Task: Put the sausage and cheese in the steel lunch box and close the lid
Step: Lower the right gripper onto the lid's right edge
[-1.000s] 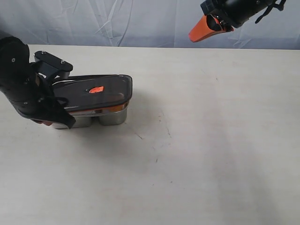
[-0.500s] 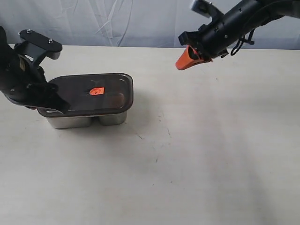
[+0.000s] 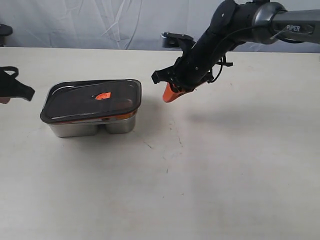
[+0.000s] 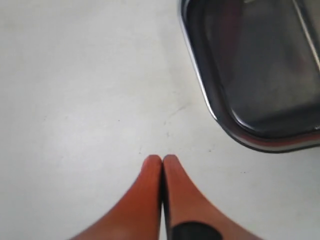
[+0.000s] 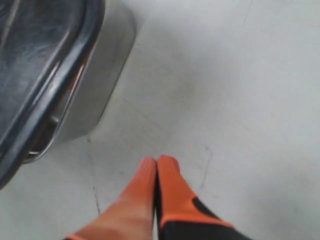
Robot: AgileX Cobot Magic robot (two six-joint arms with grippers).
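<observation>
We see a smoky dark lid [image 3: 82, 102] with an orange valve [image 3: 102, 96], a shiny silver steel lunch box [image 3: 95, 128], an orange-and-black left gripper [image 4: 162, 160] and right gripper [image 5: 156, 161], and a cream table [image 3: 230, 170] flecked with dark marks.

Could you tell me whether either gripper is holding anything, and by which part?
Nothing is held; the left gripper and right gripper are both shut and empty.

steel lunch box [image 3: 119, 125]: shiny metal | lid [image 3: 75, 102]: glossy dark plastic | table [image 3: 225, 165]: matt

The lid [image 3: 80, 102] hides the inside of the steel lunch box [image 3: 119, 125].
</observation>
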